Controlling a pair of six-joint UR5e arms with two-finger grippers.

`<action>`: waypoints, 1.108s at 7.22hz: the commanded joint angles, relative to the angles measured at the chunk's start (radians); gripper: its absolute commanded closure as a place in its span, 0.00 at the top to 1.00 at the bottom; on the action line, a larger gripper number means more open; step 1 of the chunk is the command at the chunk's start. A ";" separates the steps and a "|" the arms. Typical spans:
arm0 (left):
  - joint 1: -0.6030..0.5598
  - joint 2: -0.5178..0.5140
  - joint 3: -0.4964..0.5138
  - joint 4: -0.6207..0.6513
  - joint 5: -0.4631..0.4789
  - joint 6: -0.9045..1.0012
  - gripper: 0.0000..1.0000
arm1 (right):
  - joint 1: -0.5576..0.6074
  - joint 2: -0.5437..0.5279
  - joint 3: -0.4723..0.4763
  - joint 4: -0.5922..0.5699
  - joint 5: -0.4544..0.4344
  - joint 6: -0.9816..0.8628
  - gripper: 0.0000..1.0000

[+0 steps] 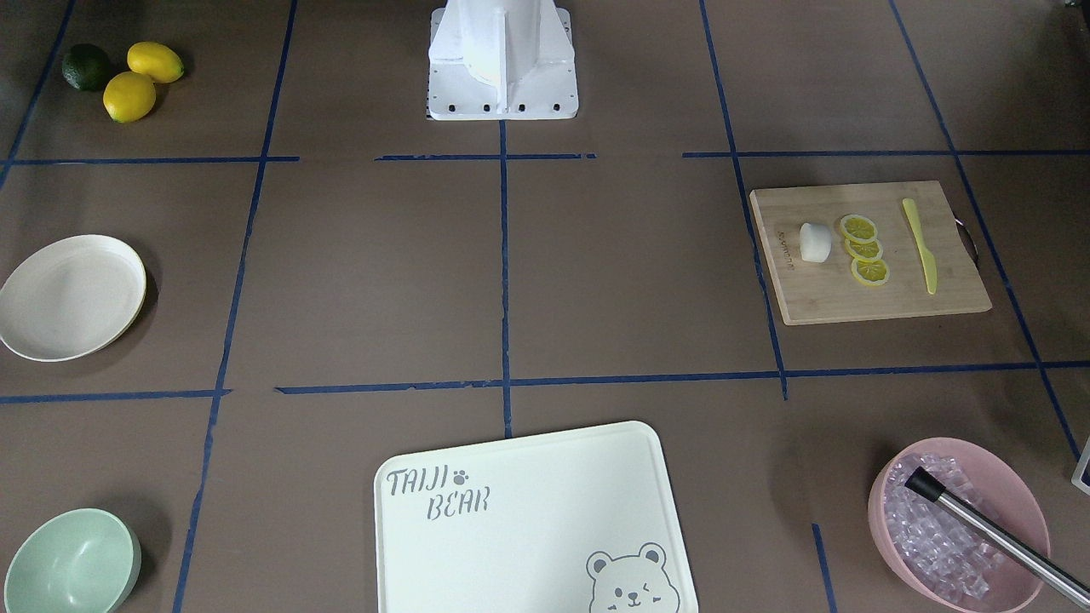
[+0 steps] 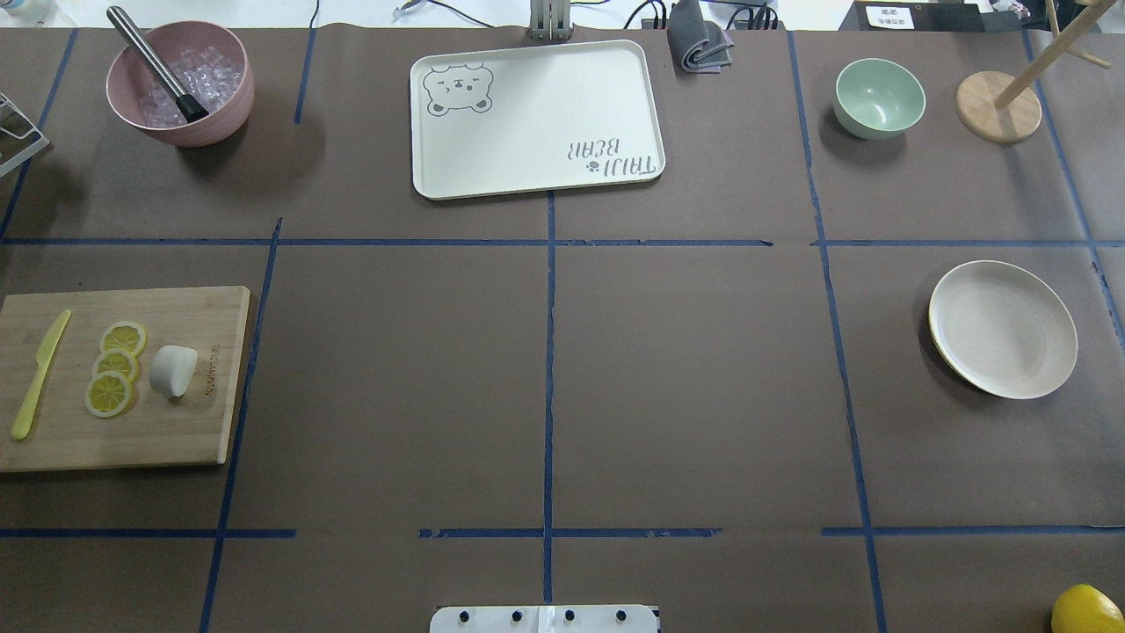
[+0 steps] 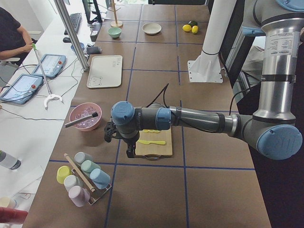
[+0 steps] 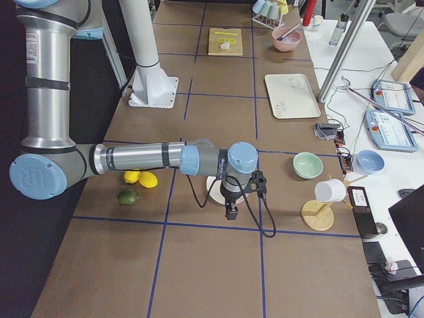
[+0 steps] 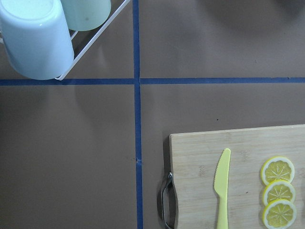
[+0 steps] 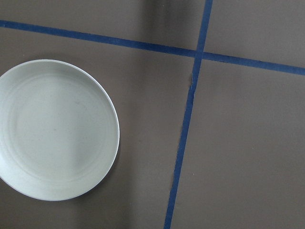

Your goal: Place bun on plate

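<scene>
On board (image 2: 176, 435), bun (image 2: 173, 370) by lemon slices (image 2: 115, 365), plate (image 2: 1002, 330) far off; L claw (image 3: 129, 151), R claw (image 4: 230, 212) open, empty.

You're working in a robotics lab, not a kitchen: the table (image 2: 703, 396) is papered brown and gridded with blue tape (image 2: 549, 396), a white pedestal (image 3: 205, 71) stands on it, and a grey UR5e arm (image 3: 190, 118) reaches over it. Beyond the left gripper's (image 3: 129, 154) fingers, away from the robot, runs a white bench (image 3: 28, 137) with teach pendants (image 3: 21, 87), cables, a keyboard (image 3: 76, 21) and a seated person (image 3: 12, 35).
</scene>
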State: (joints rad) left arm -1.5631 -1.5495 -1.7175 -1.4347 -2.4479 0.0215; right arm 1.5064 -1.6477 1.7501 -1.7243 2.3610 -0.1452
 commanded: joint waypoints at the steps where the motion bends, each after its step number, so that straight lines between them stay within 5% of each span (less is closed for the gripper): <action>1: 0.000 0.005 0.001 -0.004 0.001 -0.002 1.00 | -0.002 -0.007 0.008 0.002 0.012 -0.002 1.00; 4: -0.002 0.006 -0.010 -0.004 0.000 -0.002 1.00 | -0.084 -0.014 -0.033 0.176 0.038 0.243 0.99; 8: -0.002 0.034 -0.053 -0.004 0.000 -0.002 1.00 | -0.285 -0.044 -0.259 0.830 -0.002 0.807 0.93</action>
State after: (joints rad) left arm -1.5643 -1.5244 -1.7579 -1.4382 -2.4482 0.0199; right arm 1.2793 -1.6893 1.5613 -1.0816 2.3725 0.5052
